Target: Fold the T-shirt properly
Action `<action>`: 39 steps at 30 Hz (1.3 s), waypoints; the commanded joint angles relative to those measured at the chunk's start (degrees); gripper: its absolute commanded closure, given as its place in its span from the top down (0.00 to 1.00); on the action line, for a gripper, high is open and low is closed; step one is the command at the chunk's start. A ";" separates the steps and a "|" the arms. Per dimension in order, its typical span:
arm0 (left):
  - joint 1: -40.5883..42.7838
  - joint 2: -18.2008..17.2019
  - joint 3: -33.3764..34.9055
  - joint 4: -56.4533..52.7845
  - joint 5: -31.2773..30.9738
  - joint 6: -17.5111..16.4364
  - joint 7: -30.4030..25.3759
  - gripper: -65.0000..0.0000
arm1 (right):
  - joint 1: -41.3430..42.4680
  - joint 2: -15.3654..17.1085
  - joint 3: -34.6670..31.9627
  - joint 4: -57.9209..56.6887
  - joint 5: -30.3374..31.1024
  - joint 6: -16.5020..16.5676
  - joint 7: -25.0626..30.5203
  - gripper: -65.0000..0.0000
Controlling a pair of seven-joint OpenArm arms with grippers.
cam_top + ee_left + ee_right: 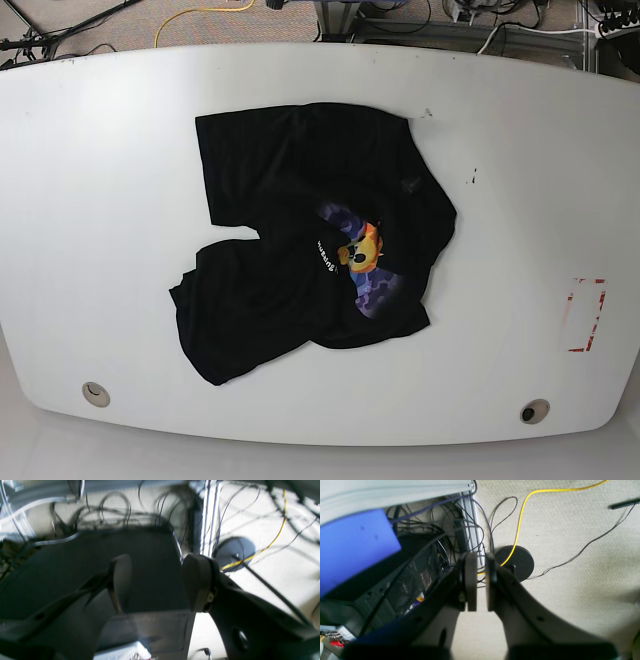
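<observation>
Your T-shirt [310,240] lies crumpled near the middle of the white table [100,200], print side up, with the yellow face and purple-blue patch showing toward its right-hand side in the base view; one sleeve sticks out at the upper left and the lower part bunches out to the lower left, so nothing is squared up and no fold looks started. The main risk, as I judge it, is a pinch that takes more than one layer — the cloth overlaps itself around the notch on its left edge, and a grab there could drag the whole heap instead of opening it out. A pull toward the near edge of the table could also slide the shirt off the rounded rim. Neither arm shows in the base view; both wrist cameras look down past the table at carpet, cables and a round black stand base [516,561], so you will be reaching in from well away and should line up carefully. The left gripper [160,582] has its fingers about half open with nothing between them. The right gripper [478,582] has its fingers nearly together, a thin gap left, holding nothing.
</observation>
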State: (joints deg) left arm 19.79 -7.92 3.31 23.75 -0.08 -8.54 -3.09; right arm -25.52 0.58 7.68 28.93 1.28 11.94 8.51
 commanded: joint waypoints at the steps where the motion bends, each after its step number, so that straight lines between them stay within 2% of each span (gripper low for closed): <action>1: 1.89 -0.58 -0.39 2.07 -0.48 0.03 -1.44 0.49 | -2.28 0.02 0.51 2.21 0.22 0.26 1.63 0.07; 8: 5.34 -1.07 -0.90 7.04 -0.70 0.01 -1.60 0.48 | -5.29 -0.15 0.66 5.82 0.26 0.14 2.05 0.07; 10: 8.20 -0.85 -0.77 12.38 -0.74 0.09 -1.28 0.48 | -7.92 -0.05 0.29 9.37 0.18 -0.17 1.43 0.08; 20: 16.21 -1.71 -1.50 24.37 -0.86 0.29 -2.60 0.48 | -13.74 -0.09 0.40 18.29 -0.01 -0.33 1.50 0.07; 39: 23.16 -3.71 -1.26 33.65 -1.13 0.67 -4.17 0.48 | -20.24 -0.21 0.07 28.66 -0.14 -0.55 1.23 0.07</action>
State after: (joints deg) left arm 41.19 -11.20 2.15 56.29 -1.32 -8.10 -6.48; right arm -44.16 0.45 7.77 56.12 1.28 11.38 8.99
